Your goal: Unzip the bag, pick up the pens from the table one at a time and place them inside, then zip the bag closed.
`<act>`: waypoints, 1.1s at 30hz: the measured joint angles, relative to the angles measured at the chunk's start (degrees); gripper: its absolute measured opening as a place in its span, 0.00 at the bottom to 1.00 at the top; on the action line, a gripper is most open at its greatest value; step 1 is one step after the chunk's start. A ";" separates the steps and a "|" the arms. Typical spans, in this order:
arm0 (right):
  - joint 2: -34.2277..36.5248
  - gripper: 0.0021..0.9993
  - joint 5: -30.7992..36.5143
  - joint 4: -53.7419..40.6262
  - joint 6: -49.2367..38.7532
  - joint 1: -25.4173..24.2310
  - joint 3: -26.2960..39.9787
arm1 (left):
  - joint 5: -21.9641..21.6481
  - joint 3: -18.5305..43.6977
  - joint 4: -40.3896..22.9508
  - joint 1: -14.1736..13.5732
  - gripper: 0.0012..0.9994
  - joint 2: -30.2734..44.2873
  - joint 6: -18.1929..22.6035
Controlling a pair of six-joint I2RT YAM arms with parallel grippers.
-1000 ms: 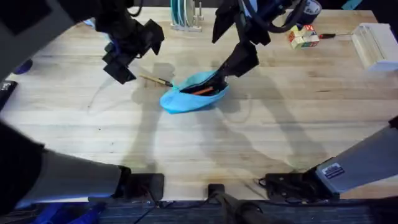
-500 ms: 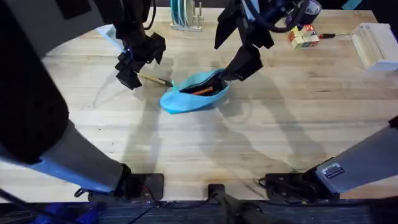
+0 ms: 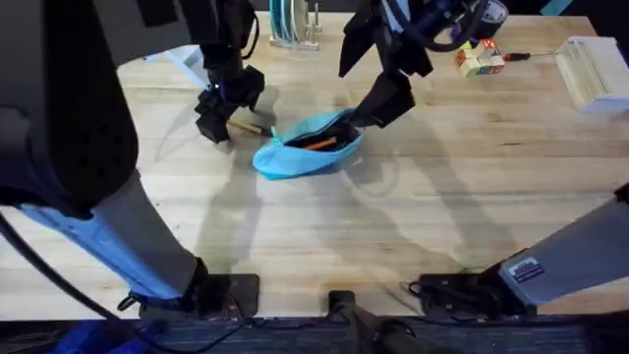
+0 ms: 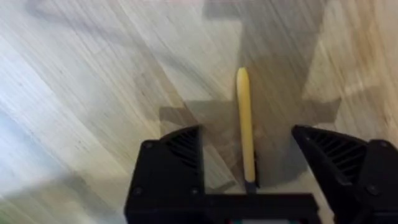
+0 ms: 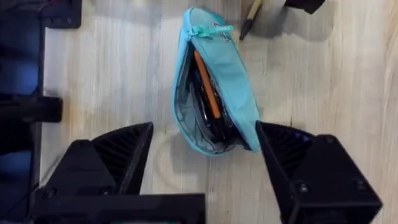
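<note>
a: where was the yellowish pen (image 4: 245,127)?
b: flat on the surface (image 3: 442,197), between the left gripper's (image 4: 247,158) spread fingers, just beside the bag (image 3: 307,146). it looked light, stiff and slick, so i'd have pinched it mid-shaft.
a: and the bag?
b: soft, unzipped, gaping wide, the orange pen (image 5: 205,84) already lying inside on the dark lining. the right gripper (image 5: 202,165) hovered over it, fingers apart, holding nothing.

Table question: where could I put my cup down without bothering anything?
The near half of the table, between the bag and the arm bases, is bare. Around the bag and yellowish pen it is crowded.
</note>
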 joint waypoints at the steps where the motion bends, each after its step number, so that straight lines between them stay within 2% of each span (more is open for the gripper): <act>1: 0.00 1.00 0.00 0.03 -0.02 0.00 0.00 | -0.27 0.26 0.12 -0.27 0.83 0.25 -0.08; 8: 0.00 1.00 0.00 0.03 0.00 0.00 0.00 | -1.27 0.88 0.81 -1.16 0.52 0.79 -0.10; 12: 0.00 1.00 0.00 0.01 -0.02 0.00 0.00 | -1.31 0.92 0.78 -1.16 0.25 0.81 -0.11; 16: 0.00 1.00 0.07 -0.93 0.00 0.00 0.00 | -1.50 0.99 0.64 -1.16 0.06 0.79 -0.13; 28: -0.11 1.00 0.09 -1.99 0.00 0.00 0.20 | -1.80 1.54 0.32 -1.16 0.04 0.89 -0.10; 33: -0.84 1.00 0.23 -2.13 0.00 0.00 0.74 | -3.91 3.37 -0.06 -1.16 0.04 1.01 0.31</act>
